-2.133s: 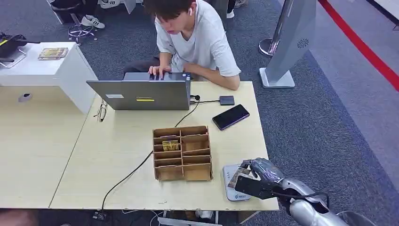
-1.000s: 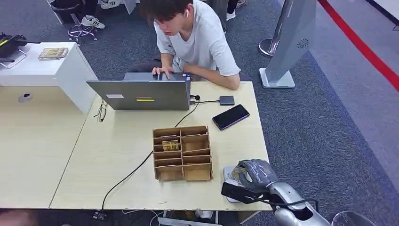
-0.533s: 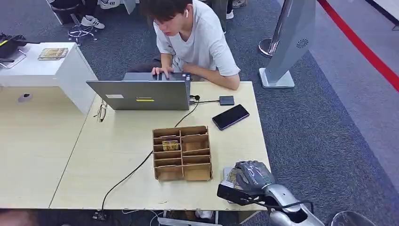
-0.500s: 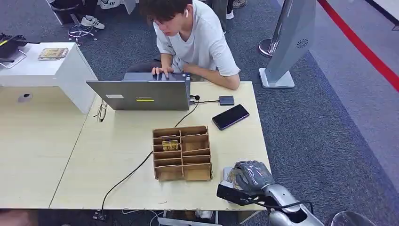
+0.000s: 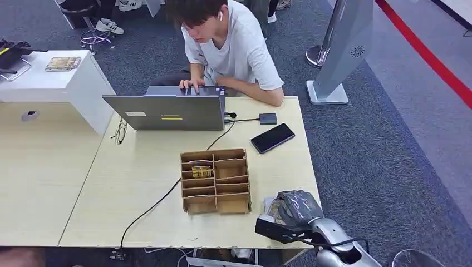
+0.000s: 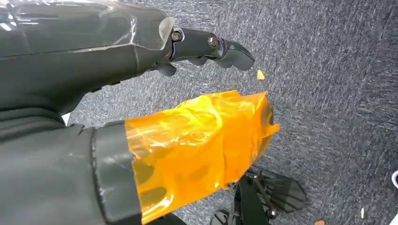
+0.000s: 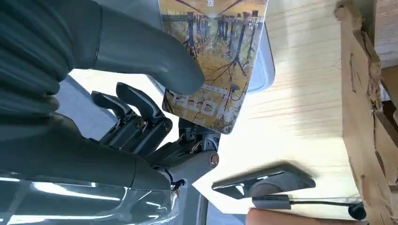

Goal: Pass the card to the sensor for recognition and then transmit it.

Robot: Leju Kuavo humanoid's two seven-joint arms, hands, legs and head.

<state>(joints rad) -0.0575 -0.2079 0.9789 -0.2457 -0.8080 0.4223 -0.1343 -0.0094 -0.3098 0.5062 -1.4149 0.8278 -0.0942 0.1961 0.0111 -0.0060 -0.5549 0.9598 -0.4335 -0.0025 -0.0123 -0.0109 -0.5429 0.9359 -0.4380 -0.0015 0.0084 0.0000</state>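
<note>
In the right wrist view my right hand [image 7: 117, 61] pinches a card [image 7: 213, 61] printed with a yellow landscape between the thumb and the fingers. The card lies just over the grey-white sensor pad [image 7: 268, 70]. Seen from the head, the right hand [image 5: 295, 207] hovers over the sensor [image 5: 268, 202] at the table's front right corner, beside the wooden box. My left hand [image 6: 141, 89] hangs over the carpet with an orange-taped thumb [image 6: 202, 140], its dark fingers [image 6: 213, 44] apart and holding nothing.
A wooden compartment box [image 5: 215, 179] stands left of the sensor, with another card [image 5: 201, 171] in one slot. A person [image 5: 231, 44] types on a laptop [image 5: 167, 111] at the far edge. A phone [image 5: 273, 137] and a black cable [image 5: 161, 200] lie on the table [image 5: 139, 167].
My right hand has shifted a little left and toward the table's front edge, bringing the card lower over the sensor. Little has moved in the last half second.
</note>
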